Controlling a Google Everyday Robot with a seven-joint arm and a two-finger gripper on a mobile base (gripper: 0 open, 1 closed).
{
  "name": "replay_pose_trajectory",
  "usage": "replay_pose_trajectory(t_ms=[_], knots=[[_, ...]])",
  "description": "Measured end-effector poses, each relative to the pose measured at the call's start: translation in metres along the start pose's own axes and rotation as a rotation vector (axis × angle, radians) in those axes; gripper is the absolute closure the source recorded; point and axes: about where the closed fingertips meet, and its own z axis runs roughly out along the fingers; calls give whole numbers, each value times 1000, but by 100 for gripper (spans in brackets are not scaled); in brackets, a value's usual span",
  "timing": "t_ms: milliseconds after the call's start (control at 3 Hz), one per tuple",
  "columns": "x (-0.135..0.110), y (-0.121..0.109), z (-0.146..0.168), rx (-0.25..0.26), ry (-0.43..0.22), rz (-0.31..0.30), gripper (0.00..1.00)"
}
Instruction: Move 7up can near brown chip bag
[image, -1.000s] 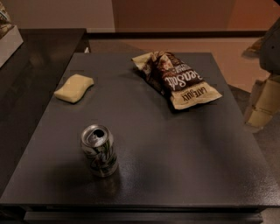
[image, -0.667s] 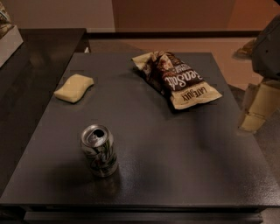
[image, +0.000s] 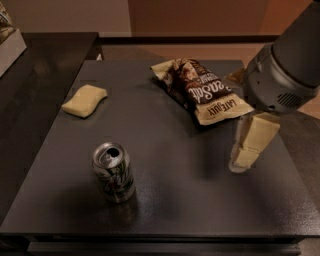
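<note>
While the gripper (image: 242, 159) hangs over the right side of the dark table (image: 175, 205), nothing is in its grasp. Its cream tip points down and left, low over the tabletop; it does not touch the surface. The gripper is spread fully open. The grey wrist housing (image: 282, 75) sits above and right of the tip, at the frame's right edge.

Camera view, positions taken from the gripper tip:
- 7up can (image: 114, 172): well apart to the left, slightly nearer the camera. It stands upright with the shiny top and its opening facing up and the green-and-white print visible on the side. Bare tabletop lies between it and the gripper, with no contact.
- brown chip bag (image: 202, 87): behind the tip, a bit to the left, lying flat and wrinkled at a diagonal. Its cream near end, the one with lettering, is the closest part and sits near the upper part of the gripper. The bag is apart from the tip.
- Can to bag: well apart, with the can at front-left and the bag at back-centre.
- Pale yellow sponge (image: 85, 100): far left and back, beyond the can, flat near the table's left edge.

A dark counter (image: 35, 65) adjoins the table on the left.
</note>
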Motion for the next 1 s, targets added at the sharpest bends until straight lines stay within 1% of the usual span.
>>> replay_pose_trajectory(t_ms=[333, 667, 1000], knots=[[-22, 14, 28, -56, -83, -3, 0], [-45, 32, 56, -90, -208, 29, 0], [-68, 47, 78, -92, -330, 67, 0]])
